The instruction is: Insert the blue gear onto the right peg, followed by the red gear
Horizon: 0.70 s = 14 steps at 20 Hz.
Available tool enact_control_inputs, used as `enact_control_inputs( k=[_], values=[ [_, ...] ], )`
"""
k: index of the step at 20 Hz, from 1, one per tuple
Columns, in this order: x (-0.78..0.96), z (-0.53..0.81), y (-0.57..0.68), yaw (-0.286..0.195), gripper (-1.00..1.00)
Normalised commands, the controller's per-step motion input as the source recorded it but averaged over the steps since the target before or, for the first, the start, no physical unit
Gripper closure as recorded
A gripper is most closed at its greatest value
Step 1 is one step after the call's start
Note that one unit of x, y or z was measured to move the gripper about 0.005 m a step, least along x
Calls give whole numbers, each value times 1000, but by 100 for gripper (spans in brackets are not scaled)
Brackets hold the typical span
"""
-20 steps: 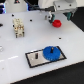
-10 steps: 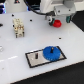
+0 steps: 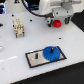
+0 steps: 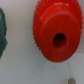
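Note:
The blue gear (image 3: 50,53) lies flat on the right end of the grey plate (image 3: 34,61), over the spot of the right peg, whose dark tip shows through its centre hole. The plate's other thin peg (image 3: 35,56) stands bare. The red gear (image 3: 57,23) lies on the white table at the back, right under my gripper (image 3: 58,18). In the wrist view the red gear (image 4: 52,22) fills the upper right of the frame, with its centre hole showing. Only one of my fingers shows there, so I cannot tell whether the jaws are open or shut.
A beige blocky object (image 3: 18,27) stands at the back on the exterior view's left. One of my dark green fingers shows close beside the red gear in the wrist view. The white arm (image 3: 55,6) hangs over the back of the table.
My gripper has shifted slightly over the red gear. The blue gear and the plate have not moved.

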Motion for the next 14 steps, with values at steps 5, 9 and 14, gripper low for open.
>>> enact_control_inputs(
  k=[5, 9, 14],
  values=[
    [-193, -77, -71, 0, 100],
    [-98, 66, -5, 0, 100],
    [108, 525, 2, 0, 100]
  ],
)
